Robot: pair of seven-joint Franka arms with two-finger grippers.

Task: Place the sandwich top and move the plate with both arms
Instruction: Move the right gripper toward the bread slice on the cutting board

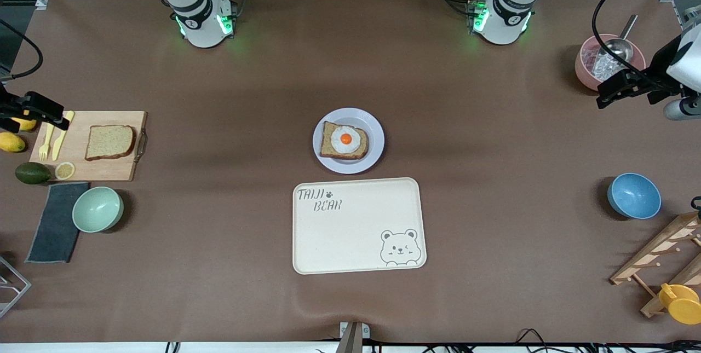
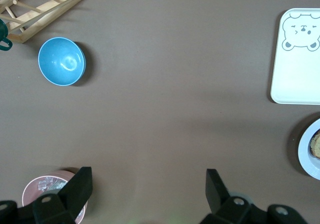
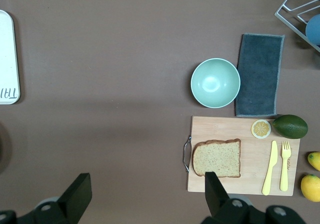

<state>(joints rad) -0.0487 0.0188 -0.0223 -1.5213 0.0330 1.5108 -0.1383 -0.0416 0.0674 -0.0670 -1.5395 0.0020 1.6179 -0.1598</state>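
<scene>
Sandwich top [image 1: 109, 142]: grainy brown slice, darker crust, flat on wooden cutting board [image 1: 126, 169] at right arm's end. Plate [image 1: 323, 160], round, pale, mid-table, carries egg-topped slice [image 1: 344, 140]; cream tray [image 1: 350, 227] just nearer camera. Wide bare brown tabletop between. Left gripper [image 2: 149, 186] spread, holding nothing, above pink bowl [image 1: 585, 68]. Right gripper [image 3: 148, 189] likewise, above board's edge.

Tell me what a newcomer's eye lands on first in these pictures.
First the fried egg on a bread slice, on the plate at the table's middle, with the cream tray nearer the front camera. Next the sandwich top, on a cutting board at the right arm's end. Both the left gripper and right gripper hang open above the table's ends.
</scene>
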